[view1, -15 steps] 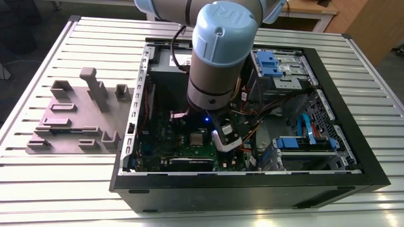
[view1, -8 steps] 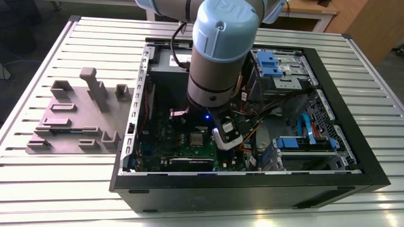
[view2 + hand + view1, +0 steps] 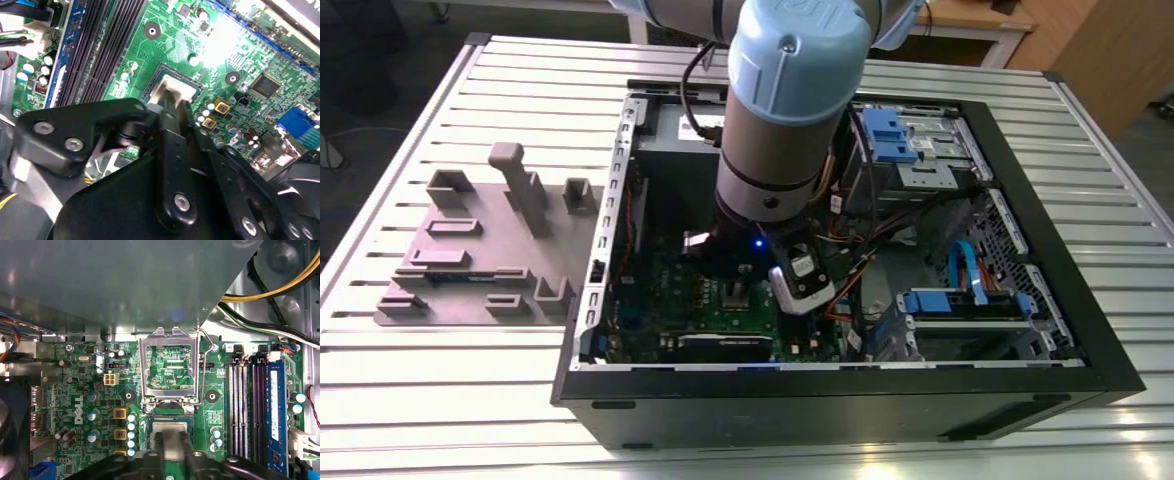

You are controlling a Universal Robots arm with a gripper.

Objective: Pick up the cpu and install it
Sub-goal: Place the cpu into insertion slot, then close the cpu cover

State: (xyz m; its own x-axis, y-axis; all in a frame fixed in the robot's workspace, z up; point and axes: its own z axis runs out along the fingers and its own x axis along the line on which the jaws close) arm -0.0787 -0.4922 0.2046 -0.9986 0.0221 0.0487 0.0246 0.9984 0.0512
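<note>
- We see a table (image 3: 467, 410) whose top is made of pale, silvery slats that run across the exterior view, one long rib after another. A darker frame edges its far side.
- On the slats rests a black computer case (image 3: 854, 390), laid down with its open side up. It covers the middle of the tabletop and most of the exterior view's right.
- On the exterior view's left of the case, a grey plastic fixture tray (image 3: 454, 265) lies flat on the slats. Upright posts and small blocks rise from it, the tallest post toward its far side.
- The tray's edge sits just beside the case wall; we cannot tell whether they touch.
</note>
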